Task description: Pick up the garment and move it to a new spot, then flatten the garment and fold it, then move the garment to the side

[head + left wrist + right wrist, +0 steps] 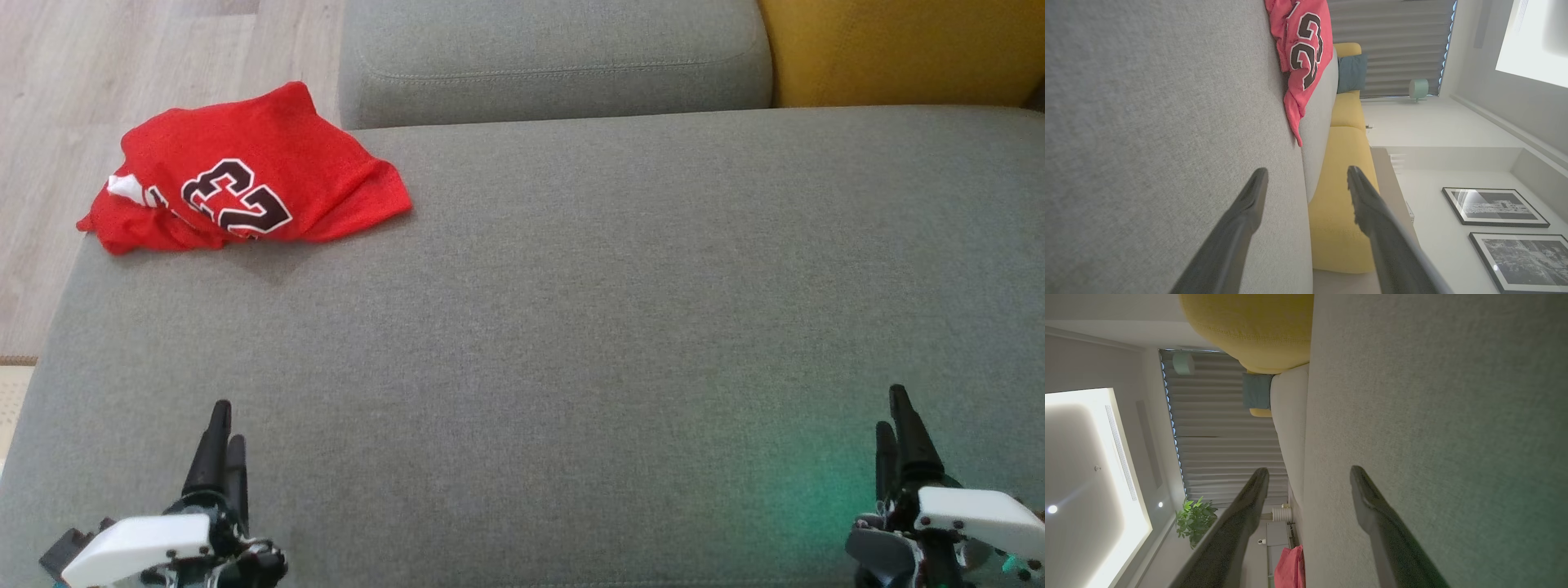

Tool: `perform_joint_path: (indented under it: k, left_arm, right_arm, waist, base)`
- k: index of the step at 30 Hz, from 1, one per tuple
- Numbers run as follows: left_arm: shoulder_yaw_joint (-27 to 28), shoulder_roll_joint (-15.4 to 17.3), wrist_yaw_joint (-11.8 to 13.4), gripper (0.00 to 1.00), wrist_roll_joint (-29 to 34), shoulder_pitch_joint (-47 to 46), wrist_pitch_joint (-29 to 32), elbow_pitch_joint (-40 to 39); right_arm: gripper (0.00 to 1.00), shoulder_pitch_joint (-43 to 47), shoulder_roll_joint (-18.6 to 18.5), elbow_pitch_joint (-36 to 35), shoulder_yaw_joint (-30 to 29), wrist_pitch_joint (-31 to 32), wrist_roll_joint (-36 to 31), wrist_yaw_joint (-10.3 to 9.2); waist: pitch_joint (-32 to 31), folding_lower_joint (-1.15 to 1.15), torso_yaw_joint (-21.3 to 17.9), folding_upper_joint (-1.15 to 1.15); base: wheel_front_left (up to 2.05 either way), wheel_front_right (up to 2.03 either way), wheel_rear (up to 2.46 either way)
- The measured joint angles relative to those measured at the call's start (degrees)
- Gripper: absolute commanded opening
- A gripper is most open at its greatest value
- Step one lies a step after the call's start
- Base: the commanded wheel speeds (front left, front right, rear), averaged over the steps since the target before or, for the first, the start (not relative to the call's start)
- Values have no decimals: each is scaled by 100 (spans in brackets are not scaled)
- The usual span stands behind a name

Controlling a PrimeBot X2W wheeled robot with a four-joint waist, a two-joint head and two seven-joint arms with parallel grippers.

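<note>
- The garment (245, 175) is a red jersey. It lies crumpled at the upper left of the head view, on the corner of the grey sofa seat (571, 327). Its left part reaches past the seat edge, over the wooden floor (122, 65).
- It carries a big black number with a white outline, 23. In the head view the number is upside down, and in the left wrist view it is turned on its side. A small white patch at the garment's left end is too blurred to read.
- The left gripper (1307, 170) has its two dark fingers well apart and holds nothing. In the head view it sits at the lower left, well apart from the garment.
- The right gripper (1309, 470) also has its fingers spread and empty. In the head view it is at the lower right, beside a green glow (816, 490) on the fabric.
- In the head view the two fingers of each gripper overlap, so the gap is hard to judge there.
- The head view gives a grey back cushion (555, 57) and a yellow cushion (898, 49) along the top.
- The left wrist view adds a teal cushion (1352, 73), a pleated curtain (1388, 41) and two framed black-and-white pictures (1494, 206) at the lower right. The lower one is cut by the frame edge.
- The right wrist view adds a green plant (1195, 520) at the lower left. A bit of the garment shows between the fingers, cut off at the bottom edge.
</note>
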Motion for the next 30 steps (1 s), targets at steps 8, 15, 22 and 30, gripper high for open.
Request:
perform_joint_path:
  k: [8, 15, 22, 30]
  left_arm:
    - [-100, 0, 126, 100, 616, 12, -145, -241]
    - [-189, 4, 202, 100, 1321, 27, -249, -414]
    - [-322, 7, 302, 100, 2003, 154, -352, -541]
    - [-437, 11, 428, 100, 2764, 227, -494, -652]
  right_arm:
    - [100, -1, 0, -176, 78, -105, -515, 0]
    - [100, 0, 0, -286, 202, -234, -1009, 0]
    - [100, 1, -1, -370, 265, -357, -1552, 0]
    - [100, 1, -2, -525, 444, -471, -2352, 0]
  waist:
    - [-14, 0, 0, 0]
    - [-28, 0, -4, 0]
    - [-45, 0, -4, 0]
    - [-73, 0, -6, 0]
  base:
    - [0, 0, 0]
    - [0, 0, 0]
    - [0, 0, 0]
    - [0, 0, 0]
